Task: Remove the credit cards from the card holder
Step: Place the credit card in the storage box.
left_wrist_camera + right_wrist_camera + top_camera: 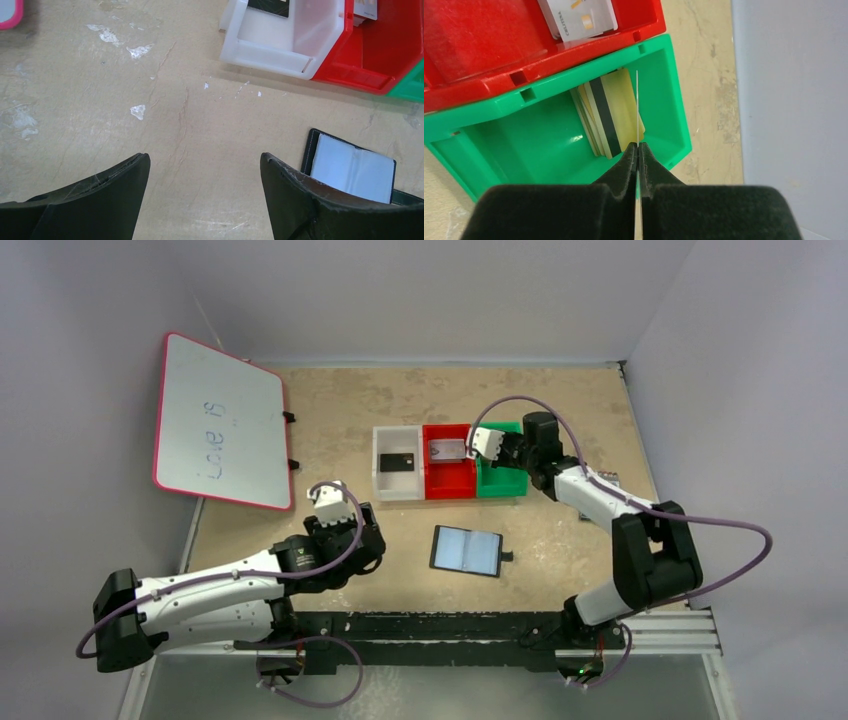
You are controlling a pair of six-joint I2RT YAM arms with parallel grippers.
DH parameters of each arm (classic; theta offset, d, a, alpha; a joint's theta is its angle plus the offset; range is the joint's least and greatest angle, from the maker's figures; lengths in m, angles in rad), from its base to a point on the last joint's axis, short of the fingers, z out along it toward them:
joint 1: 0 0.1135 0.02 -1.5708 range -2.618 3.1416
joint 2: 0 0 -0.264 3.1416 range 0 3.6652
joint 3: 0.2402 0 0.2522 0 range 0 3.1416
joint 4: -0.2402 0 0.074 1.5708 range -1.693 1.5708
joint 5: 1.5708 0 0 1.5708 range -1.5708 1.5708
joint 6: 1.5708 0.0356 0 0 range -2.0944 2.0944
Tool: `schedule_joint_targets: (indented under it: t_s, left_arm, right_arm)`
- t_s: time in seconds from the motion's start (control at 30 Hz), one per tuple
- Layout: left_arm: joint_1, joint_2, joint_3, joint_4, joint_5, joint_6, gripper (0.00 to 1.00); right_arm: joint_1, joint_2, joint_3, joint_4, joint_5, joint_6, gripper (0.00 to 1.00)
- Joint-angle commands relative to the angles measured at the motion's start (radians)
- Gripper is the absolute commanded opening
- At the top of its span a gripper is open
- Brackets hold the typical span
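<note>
Top external view: the card holder (466, 550) lies open on the bench (560, 410), grey-blue faces up, strap tab to its right. Behind it sit three bins in a row, touching. The white bin (398, 490) holds one black card (397, 461), and the red bin (448, 485) holds a small stack of silver-grey cards (447, 449). Over the green bin (500, 485) the right gripper (638, 147) is pressed together on a thin card (637, 100) seen edge-on, with a tan, dark-striped face showing just beside it. The left gripper (205, 160) is spread wide over bare bench, left of the holder. One pink-rimmed whiteboard (220, 420) sits far left.
</note>
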Motion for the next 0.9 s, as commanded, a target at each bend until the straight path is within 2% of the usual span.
schedule_joint_targets:
  t_s: [0.0, 0.5, 0.63, 0.73, 0.87]
  left_arm:
    - [0.006, -0.024, 0.025, -0.012, -0.038, -0.010, 0.81]
    - [0.010, -0.073, 0.017, -0.051, -0.062, -0.013, 0.81]
    - [0.011, -0.080, 0.017, -0.057, -0.070, -0.012, 0.81]
    - [0.013, -0.075, 0.017, -0.055, -0.073, -0.008, 0.81]
    - [0.014, -0.064, 0.019, -0.051, -0.066, 0.003, 0.81]
  right_arm:
    - [-0.017, 0.036, 0.066, -0.015, -0.006, -0.057, 0.00]
    - [-0.020, 0.227, 0.165, 0.033, 0.057, -0.119, 0.00]
    - [-0.020, 0.244, 0.174, 0.023, 0.063, -0.135, 0.06]
    - [-0.020, 0.244, 0.178, 0.009, 0.051, -0.137, 0.25]
    - [-0.020, 0.241, 0.183, -0.022, 0.040, -0.136, 0.27]
